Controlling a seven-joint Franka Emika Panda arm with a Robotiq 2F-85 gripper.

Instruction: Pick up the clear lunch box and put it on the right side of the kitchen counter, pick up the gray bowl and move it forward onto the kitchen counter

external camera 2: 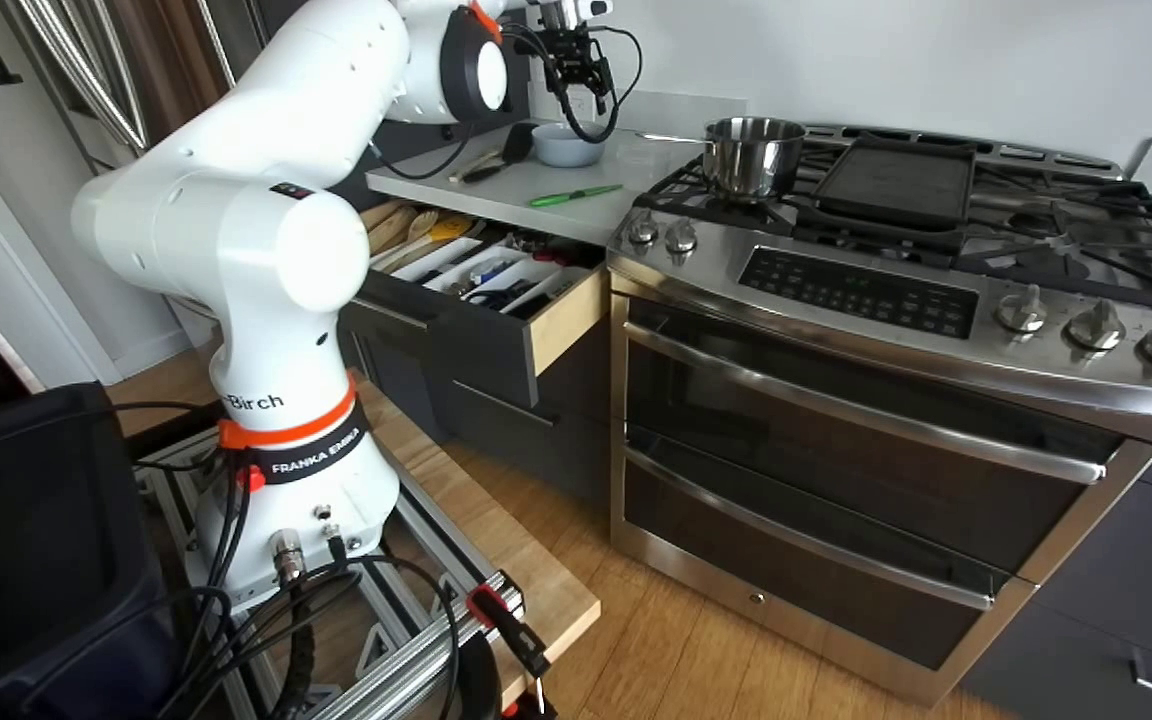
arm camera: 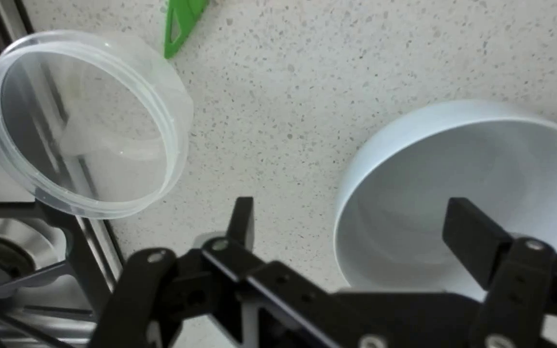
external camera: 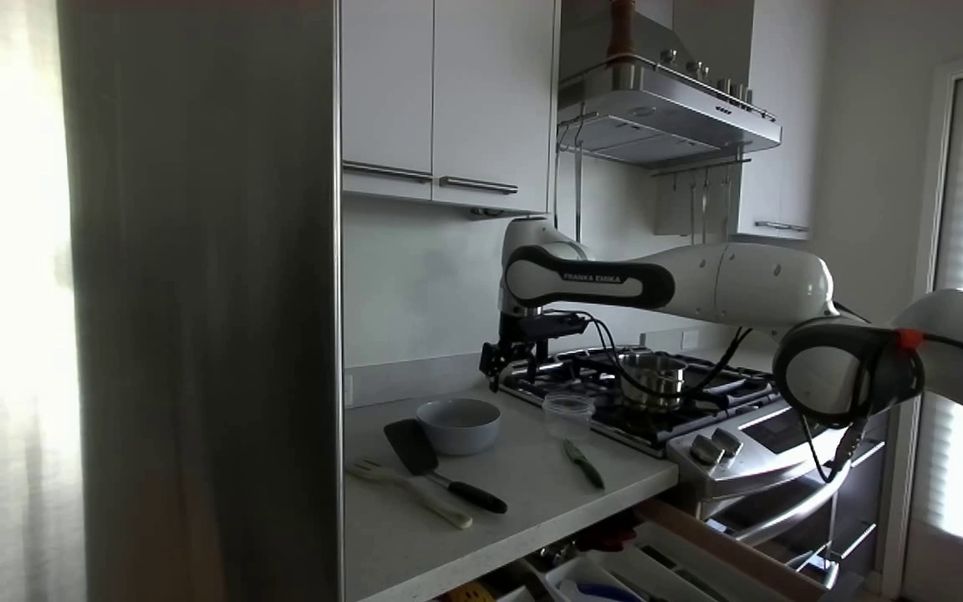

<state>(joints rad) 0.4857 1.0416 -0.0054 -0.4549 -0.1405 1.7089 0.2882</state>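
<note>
Gray bowl (arm camera: pixel 404 193) upright on counter (arm camera: pixel 278 87); at 3 o'clock in wrist view, cut by the frame edge
Box (arm camera: pixel 85 125), clear, mouth up, on counter just beside stove (external camera 2: pixel 816 440); 9 o'clock from bowl in wrist view, well apart; 3 o'clock from bowl in both exterior views
Gripper (arm camera: pixel 356 222) wide, fingers (arm camera: pixel 472 237) far apart; in wrist view, bowl's 9 o'clock rim shows in the gap, 9 o'clock finger over bare counter, 3 o'clock finger over bowl's inside; in an exterior view it hangs above counter, 1 to 2 o'clock from bowl
Spatula (external camera: pixel 412 447), black, blade at bowl's 8 o'clock in an exterior view, just beside it; touching or not, can't tell
Fork (external camera: pixel 415 485), pale, at bowl's 7 o'clock there
Knife (external camera 2: pixel 576 195), green, on counter, 6 o'clock from bowl in an exterior view
Pot (external camera 2: pixel 751 160), steel, on stove, 3 o'clock from bowl; griddle (external camera 2: pixel 896 185) at pot's 3 o'clock
Drawer (external camera 2: pixel 481 335) pulled out, 7 to 8 o'clock from knife, utensils (external camera 2: pixel 436 235) inside
Arm (external camera 2: pixel 236 230), white, base at 8 o'clock there
Hood (external camera: pixel 674 109) at bowl's 1 o'clock in an exterior view, high up
</note>
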